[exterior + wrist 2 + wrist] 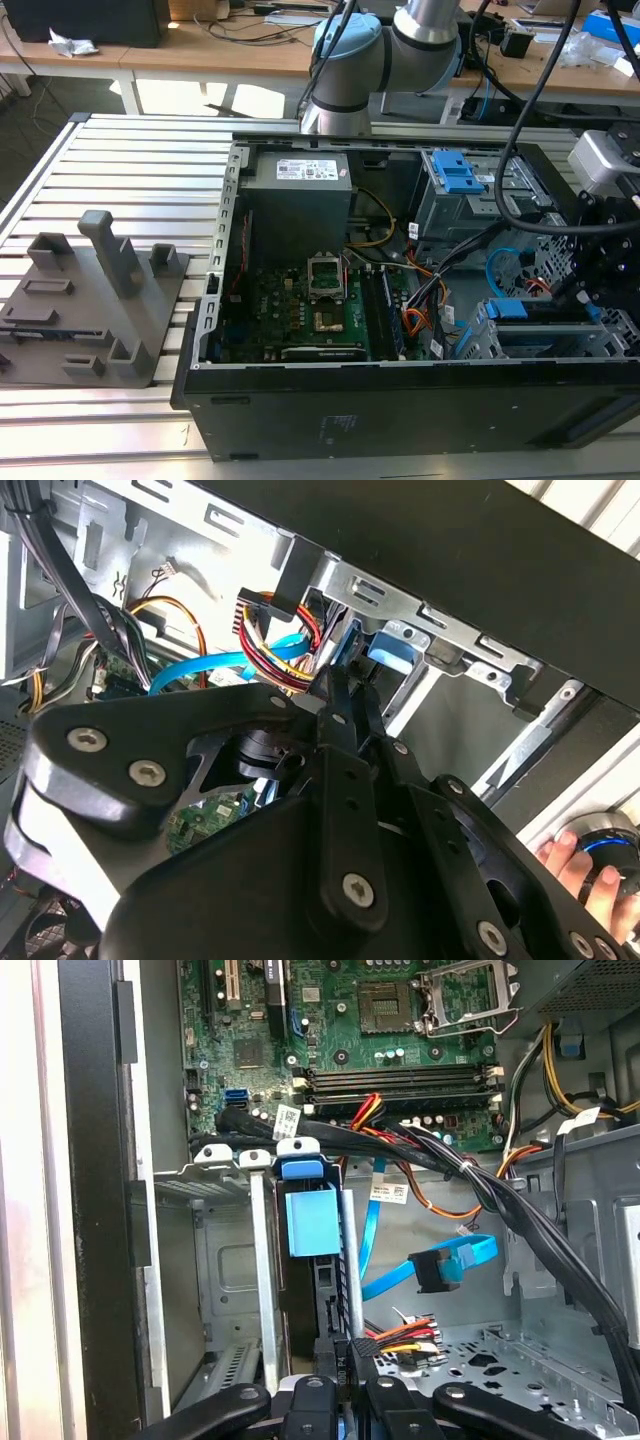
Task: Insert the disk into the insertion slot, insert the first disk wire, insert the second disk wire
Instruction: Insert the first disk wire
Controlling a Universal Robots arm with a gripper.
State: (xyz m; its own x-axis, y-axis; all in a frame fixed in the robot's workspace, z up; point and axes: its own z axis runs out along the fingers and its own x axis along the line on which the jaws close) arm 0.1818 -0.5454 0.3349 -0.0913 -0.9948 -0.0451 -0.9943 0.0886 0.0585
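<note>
And here's the open computer case (400, 420) on the slatted table (130, 170). The arm (350, 60) comes in from the top of the exterior view and reaches down into the case's lower right corner. A grey fixture (90, 300) sits well clear at the exterior view's left.

In the first wrist view the disk (313, 1222) is standing on edge in the insertion slot (225, 1260), blue carrier tab facing us. The exterior view gives just a strip of that blue carrier (505, 308) in the light grey cage (560, 340).

Over to the second wrist view: the gripper (340, 680) has its fingers drawn close together, tips just beside the carrier (385, 650). They most likely pinch something, but what, I cannot tell. The red-yellow-black wire bundle (280, 650) runs right beside them, and the first wrist view puts its dark plug (385, 1343) next to the fingertips (348, 1360).

The second disk wire (440, 1270) lies loose there, dark plug apart from the disk, above the perforated floor. The second wrist view shows its blue ribbon (200, 670) over the motherboard (200, 815), and a person's hand (590, 875) outside the case.
</note>
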